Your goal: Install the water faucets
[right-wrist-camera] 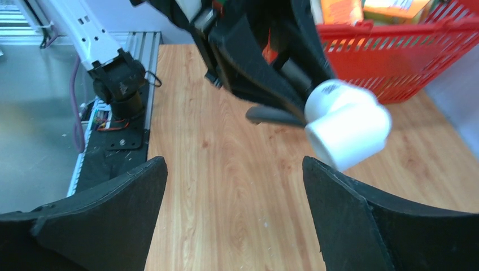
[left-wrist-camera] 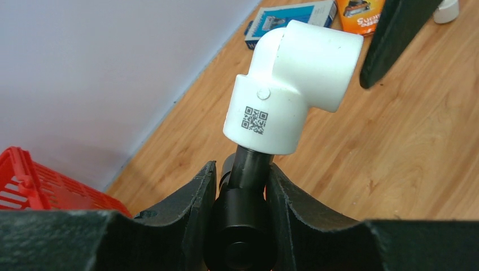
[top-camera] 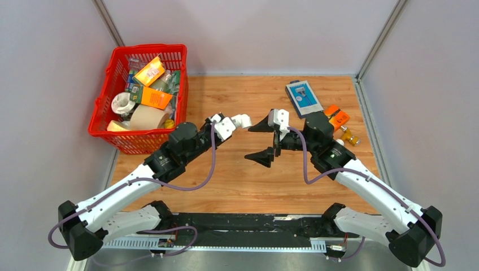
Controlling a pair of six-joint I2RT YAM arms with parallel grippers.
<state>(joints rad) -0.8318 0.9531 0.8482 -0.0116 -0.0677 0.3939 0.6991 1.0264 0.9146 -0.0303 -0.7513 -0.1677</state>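
Over the table (top-camera: 243, 186), one faucet (left-wrist-camera: 248, 169), one white elbow fitting (left-wrist-camera: 294, 84)

The middle of the table (top-camera: 237, 186) lies open. A red basket (top-camera: 141, 141) blocks its far-left corner; boxes (top-camera: 304, 97) and perhaps a bottle (top-camera: 349, 136) crowd the far-right.

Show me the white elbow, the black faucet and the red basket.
white elbow (left-wrist-camera: 294, 62): left wrist view, its bend.
black faucet (left-wrist-camera: 248, 169): left wrist view, stem under elbow.
red basket (top-camera: 101, 107): top view, left wall.
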